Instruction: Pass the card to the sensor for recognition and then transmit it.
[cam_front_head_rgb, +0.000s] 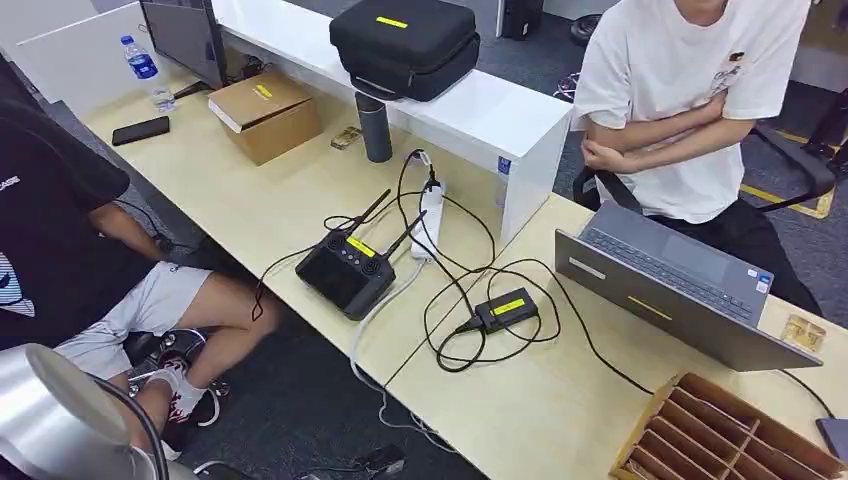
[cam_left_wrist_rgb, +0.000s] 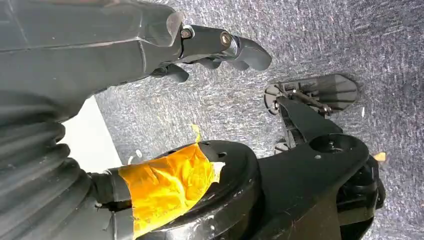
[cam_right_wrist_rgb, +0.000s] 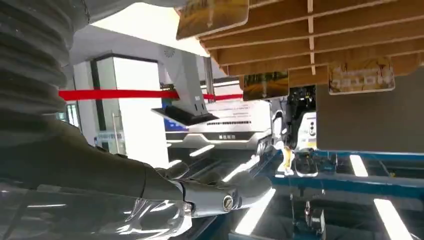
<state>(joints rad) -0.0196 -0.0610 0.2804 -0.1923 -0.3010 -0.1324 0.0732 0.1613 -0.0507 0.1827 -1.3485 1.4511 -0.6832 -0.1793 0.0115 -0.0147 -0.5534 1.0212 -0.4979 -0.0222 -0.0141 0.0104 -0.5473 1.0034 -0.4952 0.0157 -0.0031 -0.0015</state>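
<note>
step in hand, as i'm judging it: reaching for a card, nothing picked up yet. right hand (cam_right_wrist_rgb: 202, 199) is raised w/ thumb sticking out and nothing in it, fingers loose and apart. left hand (cam_left_wrist_rgb: 220, 47) is dangling over the carpet, also holding nothing, fingers slack.

1 card (cam_front_head_rgb: 804, 331) is lying flat just right of the laptop (cam_front_head_rgb: 680, 285), near the desk edge. more cards are showing in the right wrist view by the wooden rack (cam_front_head_rgb: 720, 430), which is sitting in front of the laptop; can't tell which slot each is standing in.

to do it well: bringing the right hand over the desk, pinching the card by its edges, keeping its flat face free for reading. the small black box w/ yellow label (cam_front_head_rgb: 505, 308), left of the laptop, is prob the sensor, but that's a guess.

in the way: looping cables (cam_front_head_rgb: 450, 290) are lying around that box left of the laptop, easy to snag. a remote w/ 2 antennas (cam_front_head_rgb: 345, 268) is sitting further left. a person in a white shirt (cam_front_head_rgb: 690, 100) is sitting behind the laptop w/ arms folded, likely the one receiving; another person (cam_front_head_rgb: 60, 230) is sitting far left of it.
</note>
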